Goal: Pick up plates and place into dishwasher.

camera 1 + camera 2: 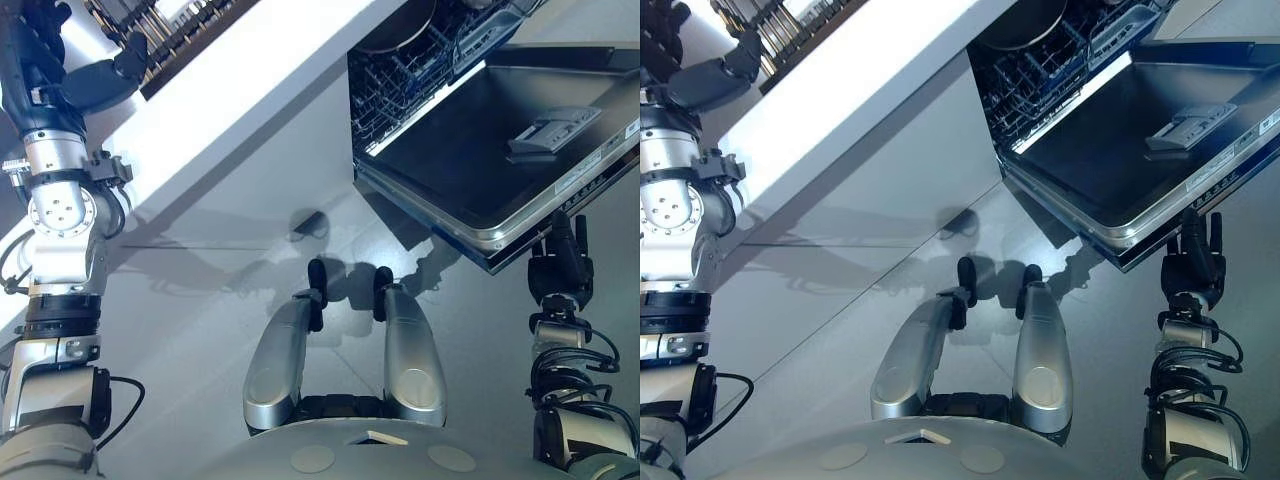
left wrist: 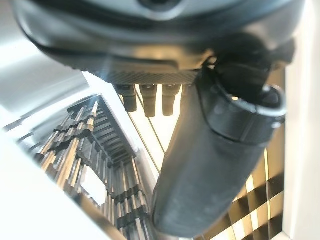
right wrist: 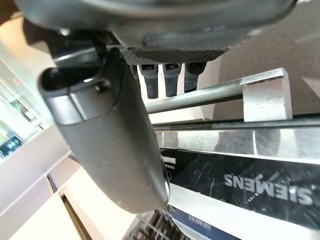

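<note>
The left hand (image 1: 95,80) is raised at 10 o'clock beside a dark dish rack (image 1: 165,35) on the white tabletop (image 1: 240,80); in its wrist view the fingers (image 2: 145,100) hang relaxed and straight, holding nothing. At 1 o'clock the dishwasher (image 1: 480,150) stands with its door (image 1: 500,140) folded down, long edge running from 8 towards 2 o'clock, and a round dark dish (image 1: 395,25) sits in its rack (image 1: 400,75). The right hand (image 1: 560,265) sits at 4 o'clock just under the door's edge, fingers (image 3: 172,75) straight beside the handle bar (image 3: 210,97).
</note>
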Robot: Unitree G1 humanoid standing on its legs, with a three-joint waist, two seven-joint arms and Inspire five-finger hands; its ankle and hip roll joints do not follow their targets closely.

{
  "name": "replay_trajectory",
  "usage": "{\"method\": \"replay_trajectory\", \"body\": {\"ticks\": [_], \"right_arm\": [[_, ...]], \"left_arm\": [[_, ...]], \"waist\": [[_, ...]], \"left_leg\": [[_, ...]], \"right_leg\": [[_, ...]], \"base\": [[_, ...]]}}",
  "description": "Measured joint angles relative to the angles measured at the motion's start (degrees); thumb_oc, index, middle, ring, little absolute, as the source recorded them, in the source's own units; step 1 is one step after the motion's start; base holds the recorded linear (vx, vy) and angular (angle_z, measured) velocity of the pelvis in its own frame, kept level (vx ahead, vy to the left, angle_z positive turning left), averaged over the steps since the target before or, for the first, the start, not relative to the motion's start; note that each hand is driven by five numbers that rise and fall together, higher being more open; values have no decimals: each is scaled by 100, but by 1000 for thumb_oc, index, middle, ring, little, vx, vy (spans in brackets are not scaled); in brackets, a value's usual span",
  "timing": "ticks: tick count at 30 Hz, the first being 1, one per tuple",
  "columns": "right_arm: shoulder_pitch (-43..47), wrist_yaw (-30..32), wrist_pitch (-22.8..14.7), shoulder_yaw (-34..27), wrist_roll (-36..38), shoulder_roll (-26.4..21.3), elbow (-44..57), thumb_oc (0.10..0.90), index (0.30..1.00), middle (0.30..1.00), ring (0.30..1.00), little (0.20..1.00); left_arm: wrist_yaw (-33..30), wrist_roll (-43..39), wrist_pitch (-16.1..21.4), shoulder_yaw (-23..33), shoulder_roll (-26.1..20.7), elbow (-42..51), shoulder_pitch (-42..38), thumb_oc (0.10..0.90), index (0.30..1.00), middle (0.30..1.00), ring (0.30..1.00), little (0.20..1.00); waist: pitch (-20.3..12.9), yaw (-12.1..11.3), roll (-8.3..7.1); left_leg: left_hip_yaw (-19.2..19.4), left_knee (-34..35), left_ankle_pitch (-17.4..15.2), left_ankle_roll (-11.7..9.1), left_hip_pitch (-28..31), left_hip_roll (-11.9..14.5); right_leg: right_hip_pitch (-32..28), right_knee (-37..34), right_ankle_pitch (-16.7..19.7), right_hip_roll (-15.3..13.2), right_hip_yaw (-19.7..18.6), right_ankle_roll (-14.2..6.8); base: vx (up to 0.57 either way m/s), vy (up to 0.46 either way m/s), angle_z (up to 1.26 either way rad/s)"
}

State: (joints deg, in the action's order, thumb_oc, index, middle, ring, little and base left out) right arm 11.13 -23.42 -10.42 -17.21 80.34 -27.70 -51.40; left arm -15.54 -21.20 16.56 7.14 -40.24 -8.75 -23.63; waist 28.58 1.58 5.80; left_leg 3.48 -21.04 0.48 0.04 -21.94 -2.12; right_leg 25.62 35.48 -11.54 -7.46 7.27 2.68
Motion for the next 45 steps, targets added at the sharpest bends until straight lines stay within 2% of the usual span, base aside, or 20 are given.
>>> {"method": "replay_trajectory", "body": {"ticks": [7,9,12,16,20,22,25,27,29,32,33,35,37,41,42,45], "right_arm": [[113,75,95,126,9,-52,309,800,900,900,900,900],[77,85,95,137,35,-65,525,800,900,900,900,900],[-97,83,86,199,161,-39,1031,800,900,900,900,900],[-372,88,128,473,159,-2,1890,800,900,900,900,900],[-427,89,214,689,142,247,2805,800,900,900,900,900],[-373,88,432,714,-82,385,3344,800,900,900,900,900],[-148,5,689,1068,-404,432,4070,800,900,900,900,900],[85,-354,1009,1513,-743,433,4654,800,900,900,900,900],[598,-770,1411,2236,-1150,485,5301,800,900,900,900,900],[1060,-1054,1644,2691,-1432,752,5692,800,900,900,900,900],[1123,-1100,1669,2705,-1503,791,5732,800,900,900,900,900],[1144,-1008,1658,2591,-1652,750,5703,800,900,900,900,900],[1112,-715,1570,2425,-1798,673,5483,800,900,900,900,900],[619,153,856,2097,-2602,637,5049,800,900,900,900,900],[331,403,609,1916,-3085,669,4868,800,900,900,900,900],[-603,919,222,1409,-3892,747,4512,800,900,900,900,900]], "left_arm": [[-88,103,-4,-45,0,133,31,800,900,900,900,900],[-163,104,8,-30,1,132,65,800,900,900,900,900],[-190,116,198,22,32,139,250,800,900,900,900,900],[-204,335,247,118,37,147,459,800,900,900,900,900],[-216,339,247,168,71,93,529,800,900,900,900,900],[-193,344,246,149,166,81,536,800,900,900,900,900],[-141,345,248,102,179,90,548,800,900,900,900,900],[-95,330,256,-2,209,99,550,800,900,900,900,900],[-25,333,256,-110,244,99,548,800,900,900,900,900],[0,333,254,-114,285,96,539,800,900,900,900,900],[10,331,252,-114,287,93,538,800,900,900,900,900],[15,323,252,-104,286,71,538,800,900,900,900,900],[22,310,252,-88,286,-67,566,800,900,900,900,900],[16,285,260,110,282,-105,970,800,900,900,900,900],[11,280,279,210,313,-3,1206,800,900,900,900,900],[-39,391,485,449,485,406,1781,800,900,900,900,900]], "waist": [[13,-18,27],[64,-31,116],[135,-26,229],[144,-80,238],[144,-79,239],[145,-80,239],[144,-81,239],[144,-110,240],[144,-181,239],[141,-293,234],[141,-288,233],[133,-312,216],[127,-446,200],[14,-485,-43],[-81,-449,-162],[-332,-430,-352]], "left_leg": [[-115,-206,-31,-50,-234,-30],[-164,-283,-21,-72,-282,-23],[-178,-270,-23,-80,-279,1],[-228,-464,-151,-237,-242,54],[-274,-446,-200,-302,-115,127],[-324,-354,-200,-301,9,126],[-355,-316,-209,-289,103,107],[-356,-211,-185,-260,230,93],[-376,-54,-160,-219,415,77],[-412,112,-98,-189,556,47],[-448,159,-70,-165,599,13],[-442,223,-31,-107,683,-17],[-409,273,-22,-65,825,-29],[-358,506,-34,-12,1164,-45],[-341,620,-27,6,1237,-47],[-270,866,-2,43,1385,-18]], "right_leg": [[254,255,-37,-111,164,57],[286,291,-35,-120,224,57],[287,269,-34,-132,283,56],[255,304,-9,-184,473,89],[112,190,-8,-189,669,89],[-41,95,-11,-190,761,97],[-179,12,-26,-192,813,120],[-316,-64,-23,-195,832,120],[-507,-182,-25,-186,858,122],[-678,-246,-11,-193,871,141],[-745,-247,-36,-178,768,102],[-855,-258,-106,-127,449,-16],[-1011,-396,-114,-78,276,-69],[-1367,-703,-75,-61,244,-193],[-1432,-815,-54,-43,218,-230],[-1606,-1147,48,35,114,-302]], "base": [[30,94,-4],[26,68,-19],[27,52,-16],[34,42,-34],[40,69,-17],[60,71,3],[48,60,10],[31,49,9],[45,39,13],[32,18,30],[30,10,62],[39,8,63],[43,10,27],[23,34,-1],[21,25,-8],[11,-5,-12]]}}
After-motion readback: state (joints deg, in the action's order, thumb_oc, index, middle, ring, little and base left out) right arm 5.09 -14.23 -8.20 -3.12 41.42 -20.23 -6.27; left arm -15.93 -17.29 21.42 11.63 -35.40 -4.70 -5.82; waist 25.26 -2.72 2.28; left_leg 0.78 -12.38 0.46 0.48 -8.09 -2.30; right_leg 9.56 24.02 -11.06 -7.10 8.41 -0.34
